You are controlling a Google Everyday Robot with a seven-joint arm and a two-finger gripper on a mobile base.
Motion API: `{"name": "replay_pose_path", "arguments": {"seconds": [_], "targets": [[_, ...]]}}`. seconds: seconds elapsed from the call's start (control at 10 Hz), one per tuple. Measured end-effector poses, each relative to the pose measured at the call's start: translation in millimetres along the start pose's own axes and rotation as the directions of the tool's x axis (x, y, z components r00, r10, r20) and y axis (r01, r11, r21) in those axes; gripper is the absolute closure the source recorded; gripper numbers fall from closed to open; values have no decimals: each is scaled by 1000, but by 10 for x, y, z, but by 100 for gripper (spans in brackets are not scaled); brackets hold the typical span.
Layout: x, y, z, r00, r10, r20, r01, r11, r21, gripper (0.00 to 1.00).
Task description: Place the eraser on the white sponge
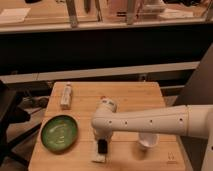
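Note:
The white sponge (98, 157) lies flat near the front edge of the wooden table (125, 100), just right of the green plate. The black eraser (101, 146) is directly over the sponge's far end and seems to rest on it. My gripper (102, 142) comes straight down from the white arm (150, 121) onto the eraser. The arm's wrist hides the gripper's upper part, so its hold on the eraser does not show.
A green plate (59, 133) sits at the front left. A whitish tube-like packet (66, 95) lies at the back left. A white cup (148, 140) stands at the front right, under the arm. A small red tip (103, 98) shows behind the wrist.

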Motion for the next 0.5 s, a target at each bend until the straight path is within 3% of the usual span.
{"name": "replay_pose_path", "arguments": {"seconds": [0.5], "targets": [[-7,2,21,1000,-17,4,17,1000,9,50]]}}
